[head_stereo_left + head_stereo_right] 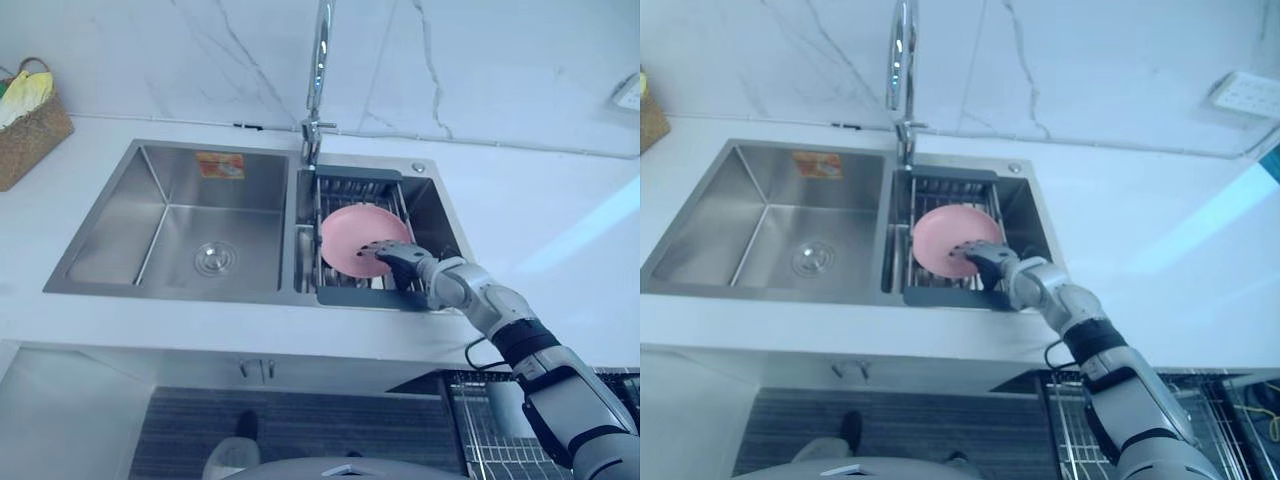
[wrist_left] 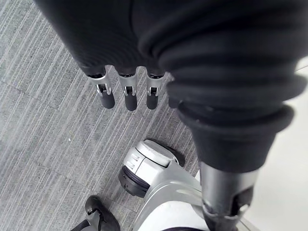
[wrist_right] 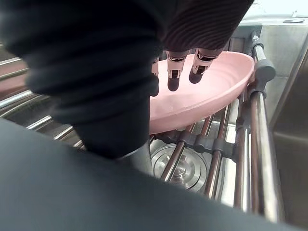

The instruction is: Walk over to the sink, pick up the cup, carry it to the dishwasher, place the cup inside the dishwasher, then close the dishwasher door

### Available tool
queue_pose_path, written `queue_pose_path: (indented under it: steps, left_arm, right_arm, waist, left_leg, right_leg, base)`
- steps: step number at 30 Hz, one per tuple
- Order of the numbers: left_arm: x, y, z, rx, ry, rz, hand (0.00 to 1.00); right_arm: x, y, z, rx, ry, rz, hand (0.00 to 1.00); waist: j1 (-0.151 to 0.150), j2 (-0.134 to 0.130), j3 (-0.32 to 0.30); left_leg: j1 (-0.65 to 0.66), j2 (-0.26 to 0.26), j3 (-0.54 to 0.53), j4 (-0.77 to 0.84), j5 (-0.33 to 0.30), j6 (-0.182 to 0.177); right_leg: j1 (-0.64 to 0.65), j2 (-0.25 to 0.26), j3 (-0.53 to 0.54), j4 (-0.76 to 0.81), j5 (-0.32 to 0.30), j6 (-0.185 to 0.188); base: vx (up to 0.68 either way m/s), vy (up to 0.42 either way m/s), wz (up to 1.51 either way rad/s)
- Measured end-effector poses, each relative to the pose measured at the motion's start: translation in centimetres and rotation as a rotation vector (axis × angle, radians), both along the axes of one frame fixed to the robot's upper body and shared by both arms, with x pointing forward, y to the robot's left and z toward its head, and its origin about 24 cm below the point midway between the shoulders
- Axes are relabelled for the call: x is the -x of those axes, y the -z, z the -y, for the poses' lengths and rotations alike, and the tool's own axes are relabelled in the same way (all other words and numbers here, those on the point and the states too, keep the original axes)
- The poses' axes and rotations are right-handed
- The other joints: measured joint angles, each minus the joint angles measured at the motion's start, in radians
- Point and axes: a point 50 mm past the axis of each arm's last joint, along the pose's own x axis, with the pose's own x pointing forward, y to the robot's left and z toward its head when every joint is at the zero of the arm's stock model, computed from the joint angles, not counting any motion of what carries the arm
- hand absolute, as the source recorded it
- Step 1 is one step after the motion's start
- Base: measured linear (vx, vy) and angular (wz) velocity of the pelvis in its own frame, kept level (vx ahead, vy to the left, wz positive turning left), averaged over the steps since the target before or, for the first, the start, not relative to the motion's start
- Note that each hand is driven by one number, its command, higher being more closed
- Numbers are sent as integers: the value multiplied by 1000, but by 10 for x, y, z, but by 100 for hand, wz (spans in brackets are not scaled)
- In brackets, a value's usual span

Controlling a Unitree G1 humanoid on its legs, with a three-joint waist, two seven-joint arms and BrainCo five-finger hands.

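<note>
R hand (image 1: 400, 262): fingers (image 3: 173, 81) reach out nearly straight, dark tips just inside the pink bowl (image 1: 352, 232), prob. touching its inner face, though contact is hard to confirm. They are not curled round it and nothing is gripped. No cup is visible; the bowl is what the hand is at. It leans tilted on the dish rack (image 3: 255, 120) in the R basin of the steel sink (image 1: 120, 240).

L hand (image 2: 126, 94): fingers hang straight and relaxed, holding nothing, above the grey ribbed floor (image 2: 43, 120).

Surface and room: white countertop (image 1: 560, 230), white marbled wall (image 1: 480, 60), tall tap (image 1: 320, 60) between the two basins. The L basin has a round drain (image 1: 214, 258) and an orange sticker (image 1: 220, 165) on its back wall.

Diffs betw. views: the L eye shows a woven basket (image 1: 30, 130) on the counter far L; the R eye cuts most of it off but shows more of a wall socket (image 1: 1245, 95). The R wrist view shows the rack's bars and a second drain below them.

Cut off: a lower wire rack (image 1: 1070, 430) under the counter edge, bottom R, partly behind the arm.
</note>
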Motion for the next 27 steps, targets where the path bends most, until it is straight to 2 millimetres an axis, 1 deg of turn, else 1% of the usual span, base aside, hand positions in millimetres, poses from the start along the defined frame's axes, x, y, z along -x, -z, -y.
queue_pose_path:
  steps: [4, 6, 7, 10, 15, 21, 24, 27]
  left_arm:
    - [0, 0, 0, -2, 8, -1, 0]
    - [-1, 0, 0, -1, 8, 0, 0]
    - [-1, 0, 0, -1, 8, 0, 0]
    - [-2, 0, 0, -1, 10, 2, 0]
    - [-1, 1, 1, 2, 18, -3, 0]
    - [-2, 1, 1, -1, 32, -2, 0]
    - [-2, 1, 1, -4, 43, -2, 0]
    - [-3, 1, 1, -5, 47, -1, 0]
  right_arm:
    - [-1, 4, 4, 54, 8, 68, 0]
    - [0, 8, 9, 87, 31, 104, 0]
    - [0, 9, 10, 93, 35, 115, 100]
    - [2, 15, 10, 99, 45, 161, 100]
    - [0, 13, 3, 72, 46, 262, 100]
    - [-1, 13, 3, 57, 47, 360, 100]
    - [-1, 11, 1, 59, 25, 462, 100]
    - [0, 10, 2, 38, 28, 511, 100]
  waist:
    - [1, 0, 0]
    - [5, 0, 0]
    - [6, 0, 0]
    - [12, 1, 0]
    - [10, 1, -1]
    - [18, -1, -5]
    - [18, -1, -6]
    - [19, -1, -6]
  left_leg:
    - [1, 0, 0, 0, 1, 0]
    - [1, 0, 1, 0, 1, 0]
    - [1, 0, 1, 0, 1, 0]
    - [1, 1, 1, 0, 1, 0]
    - [5, 1, 2, 0, 1, 0]
    - [2, 1, -3, 0, -3, -5]
    - [-3, 1, -4, 0, -4, -6]
    - [-3, 0, -6, 0, -5, -6]
  right_leg:
    - [0, 0, 1, 1, 0, 0]
    - [1, 0, 1, 1, 0, 0]
    - [1, 0, 1, 1, 0, 0]
    - [1, 0, 1, 2, 0, -1]
    - [2, 1, 3, 5, -2, -2]
    - [3, 1, 1, 8, -2, -3]
    - [3, 0, 0, 8, -3, -3]
    - [4, 0, -2, 8, -5, -3]
  base:
    - [0, 0, 0]
    - [0, 0, 0]
    - [0, 0, 0]
    - [0, 0, 0]
    - [0, 0, 0]
    - [0, 0, 0]
    - [0, 0, 0]
    - [0, 0, 0]
